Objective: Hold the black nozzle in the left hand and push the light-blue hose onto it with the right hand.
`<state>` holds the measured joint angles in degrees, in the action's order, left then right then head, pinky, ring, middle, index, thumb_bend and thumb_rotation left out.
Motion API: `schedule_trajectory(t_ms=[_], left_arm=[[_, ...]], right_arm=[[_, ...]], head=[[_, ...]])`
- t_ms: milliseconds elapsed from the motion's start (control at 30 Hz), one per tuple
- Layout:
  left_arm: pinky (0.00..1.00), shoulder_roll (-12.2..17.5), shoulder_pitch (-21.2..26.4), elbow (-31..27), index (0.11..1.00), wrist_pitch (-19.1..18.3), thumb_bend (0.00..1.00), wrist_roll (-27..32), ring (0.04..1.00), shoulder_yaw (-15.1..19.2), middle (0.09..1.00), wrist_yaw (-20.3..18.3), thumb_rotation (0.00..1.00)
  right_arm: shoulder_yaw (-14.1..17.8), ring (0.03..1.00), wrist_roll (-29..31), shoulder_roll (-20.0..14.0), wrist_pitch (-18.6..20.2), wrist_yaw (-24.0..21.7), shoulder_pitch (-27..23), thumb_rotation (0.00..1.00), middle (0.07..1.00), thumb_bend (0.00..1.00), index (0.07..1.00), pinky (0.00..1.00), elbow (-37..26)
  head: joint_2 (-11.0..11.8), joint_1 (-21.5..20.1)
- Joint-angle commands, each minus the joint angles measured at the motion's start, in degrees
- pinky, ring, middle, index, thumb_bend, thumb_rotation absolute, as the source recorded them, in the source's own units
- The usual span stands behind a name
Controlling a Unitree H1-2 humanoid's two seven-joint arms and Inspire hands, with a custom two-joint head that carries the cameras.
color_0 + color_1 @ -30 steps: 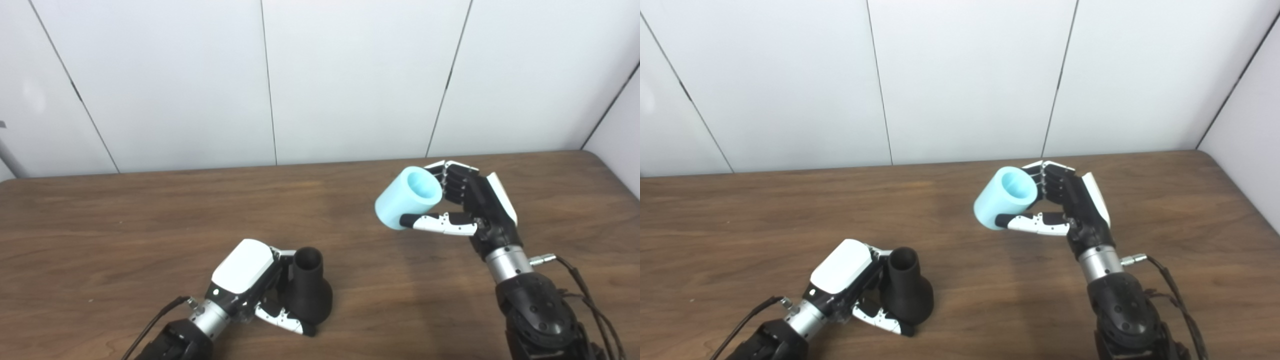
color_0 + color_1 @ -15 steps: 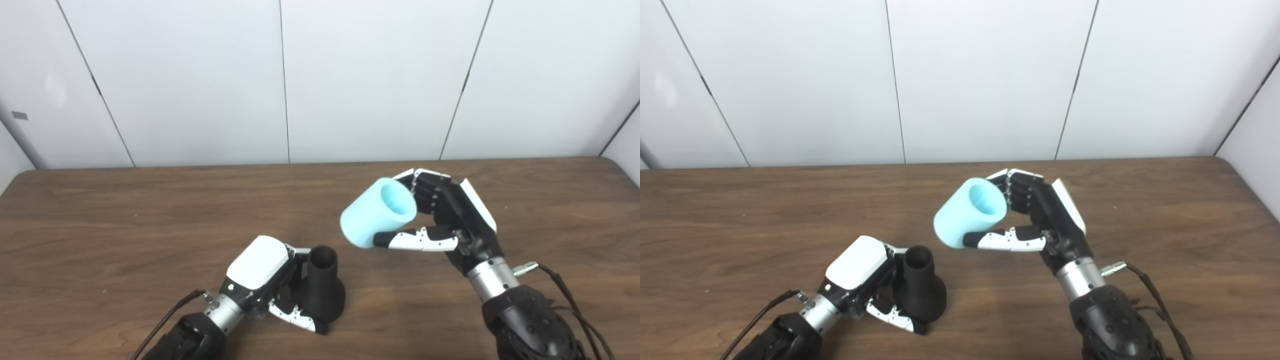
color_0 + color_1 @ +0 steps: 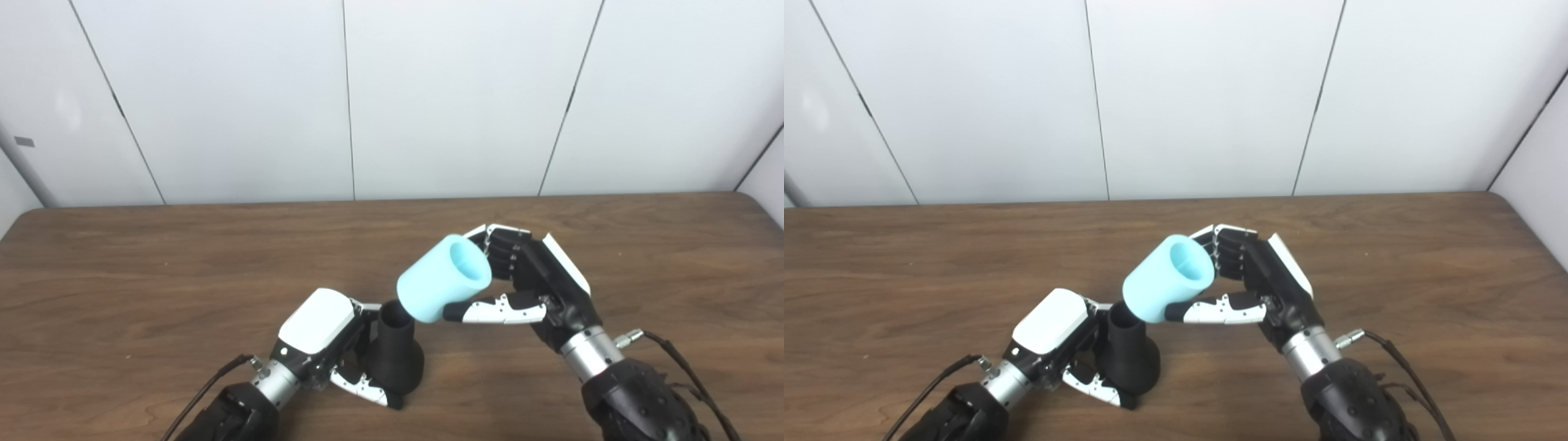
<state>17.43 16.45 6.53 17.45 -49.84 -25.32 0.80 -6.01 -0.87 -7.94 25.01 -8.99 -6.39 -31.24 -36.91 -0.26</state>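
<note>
- Your right hand (image 3: 539, 288), clamped on the light-blue hose (image 3: 442, 286), is carrying it down-left versus half a second ago; the hose's lower end is now sitting right over the black nozzle (image 3: 397, 358) mouth, overlapping its rim in both views.
- Your left hand (image 3: 327, 343) is still wrapping the nozzle, which is standing upright on the table (image 3: 122, 275), same spot.
- The hose is hiding the nozzle opening, so you can't tell if they're touching or engaged.
- No readable markings anywhere.
</note>
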Motion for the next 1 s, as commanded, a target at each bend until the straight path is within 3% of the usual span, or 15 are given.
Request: schedule_trajectory(t_ms=[0,33,133,233,367,433,500,533,600,767,833,967], left_arm=[[0.13,0.33,0.51,-0.84,0.497,-0.37,0.51,-0.49,0.186,-0.37,0.384,-1.39,0.0],[0.13,0.34,0.51,-0.73,0.487,-0.25,0.52,-0.57,0.186,-0.41,0.436,-1.16,0.0],[0.12,0.26,0.49,-0.82,0.48,-0.43,0.52,-0.69,0.178,-0.45,0.468,-1.17,0.0],[0.12,0.19,0.52,-1.06,0.479,-0.73,0.52,-0.73,0.177,-0.5,0.471,-1.38,0.0],[0.13,0.15,0.4,-1.5,0.495,-1.31,0.51,-0.79,0.179,-0.64,0.389,-1.76,0.0],[0.13,0.06,0.21,-1.89,0.495,-1.57,0.51,-0.42,0.181,-0.55,0.383,-2.21,0.0],[0.13,0.04,0.12,-2.12,0.483,-1.57,0.52,-0.2,0.182,-0.52,0.448,-2.46,0.0],[0.13,0.05,0.1,-2.15,0.49,-1.51,0.52,-0.16,0.179,-0.51,0.409,-2.48,0.0],[0.13,0.13,0.1,-2.28,0.485,-1.32,0.52,-0.28,0.178,-0.59,0.433,-2.48,0.0],[0.12,0.18,0.19,-2.5,0.494,-1.58,0.51,-0.41,0.177,-0.65,0.383,-2.98,0.0],[0.13,0.15,0.23,-2.36,0.482,-1.38,0.52,-0.17,0.176,-0.62,0.453,-2.96,0.0],[0.13,0.07,0.35,-2.15,0.479,-1.23,0.52,-0.02,0.177,-0.68,0.471,-2.97,0.0]], right_arm=[[-0.35,0.436,-0.32,0.3,-1.9,-0.02,-1.05,0.0,0.481,0.52,0.486,0.37,-0.51],[-0.62,0.436,-0.64,0.24,-2.29,-0.07,-0.99,0.0,0.481,0.52,0.485,0.37,-0.21],[-1.25,0.436,-1.53,-0.07,-3.23,-0.17,-0.98,0.0,0.482,0.52,0.484,0.37,0.37],[-1.5,0.434,-1.68,-0.09,-3.44,-0.34,-0.93,0.0,0.48,0.52,0.487,0.37,0.82],[-1.5,0.431,-1.54,-0.05,-3.84,-0.48,-0.79,0.0,0.477,0.52,0.492,0.37,1.35],[-1.56,0.432,-1.72,-0.07,-3.89,-0.46,-0.76,0.0,0.477,0.52,0.491,0.37,1.54],[-1.73,0.434,-2.29,-0.08,-4.13,-0.28,-0.75,0.0,0.479,0.52,0.488,0.37,1.79],[-1.76,0.434,-2.43,-0.06,-4.23,-0.23,-0.74,0.0,0.479,0.52,0.488,0.37,1.86],[-2.35,0.431,-4.32,-0.43,-6.12,0.16,-0.81,0.0,0.479,0.52,0.488,0.37,2.63],[-3.23,0.42,-7.85,-1.05,-9.82,0.5,-0.97,0.0,0.473,0.52,0.497,0.36,3.84],[-3.2,0.416,-8.31,-0.96,-10.71,0.47,-1.0,0.0,0.472,0.52,0.498,0.35,4.1],[-2.96,0.414,-8.36,-0.65,-11.38,0.29,-1.2,0.0,0.472,0.52,0.498,0.35,4.24]], head=[[-0.09,-0.06],[-0.11,-0.03],[-0.13,0.03],[-0.17,0.17],[-0.11,0.52],[-0.11,0.58],[-0.18,0.62],[-0.18,0.62],[-0.31,0.68],[-0.31,0.63],[-0.23,0.6],[-0.07,0.48]])
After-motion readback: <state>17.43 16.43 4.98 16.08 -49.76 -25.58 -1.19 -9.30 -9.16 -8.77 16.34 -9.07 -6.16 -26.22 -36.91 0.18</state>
